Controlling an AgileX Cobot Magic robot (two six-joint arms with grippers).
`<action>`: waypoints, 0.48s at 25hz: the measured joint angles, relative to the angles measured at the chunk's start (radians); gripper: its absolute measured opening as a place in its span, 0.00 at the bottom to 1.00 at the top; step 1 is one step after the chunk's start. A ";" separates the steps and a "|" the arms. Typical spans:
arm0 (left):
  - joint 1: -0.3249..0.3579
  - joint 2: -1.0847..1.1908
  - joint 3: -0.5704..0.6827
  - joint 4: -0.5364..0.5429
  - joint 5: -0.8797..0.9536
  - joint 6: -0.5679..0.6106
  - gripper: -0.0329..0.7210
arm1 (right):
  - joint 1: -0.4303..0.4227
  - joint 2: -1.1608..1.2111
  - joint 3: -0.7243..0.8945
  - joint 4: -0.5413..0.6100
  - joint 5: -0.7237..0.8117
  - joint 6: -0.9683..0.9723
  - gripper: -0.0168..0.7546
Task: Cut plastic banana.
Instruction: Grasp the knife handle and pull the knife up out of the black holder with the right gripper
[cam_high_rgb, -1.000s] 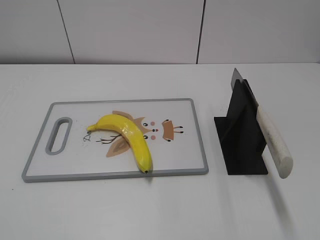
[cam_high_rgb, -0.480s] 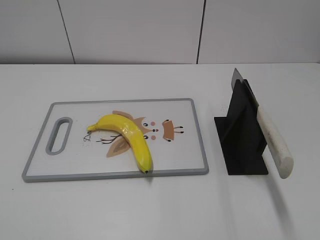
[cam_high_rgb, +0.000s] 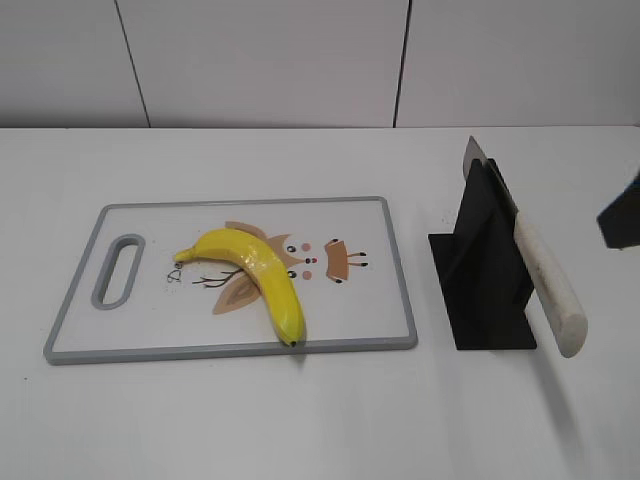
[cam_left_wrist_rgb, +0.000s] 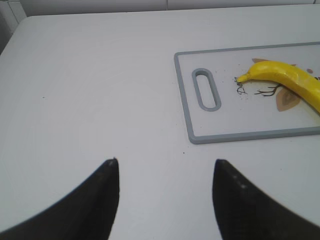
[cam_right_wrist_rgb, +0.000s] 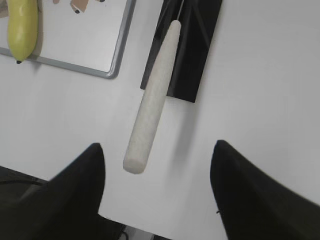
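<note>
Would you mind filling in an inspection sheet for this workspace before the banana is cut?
Surface: white table, bare around the board.
Job's things: banana lies whole on the cutting board, its tip at the near rim; knife rests in the black stand, pale handle jutting toward the camera.
Clutter: nothing seen.
Grippers: left gripper open over bare table left of the board; right gripper open, hovering above the knife handle, holding nothing.
Cables: a dark one past the table's edge.
Surroundings: pale panelled wall behind.
</note>
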 joint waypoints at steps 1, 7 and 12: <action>0.000 0.000 0.000 0.000 0.000 0.000 0.78 | 0.004 0.046 -0.021 0.000 0.001 0.012 0.68; 0.000 0.000 0.000 0.000 0.000 0.000 0.78 | 0.004 0.273 -0.077 0.026 0.028 0.060 0.68; 0.000 0.000 0.000 0.000 0.000 0.000 0.78 | 0.005 0.417 -0.077 0.074 0.028 0.070 0.68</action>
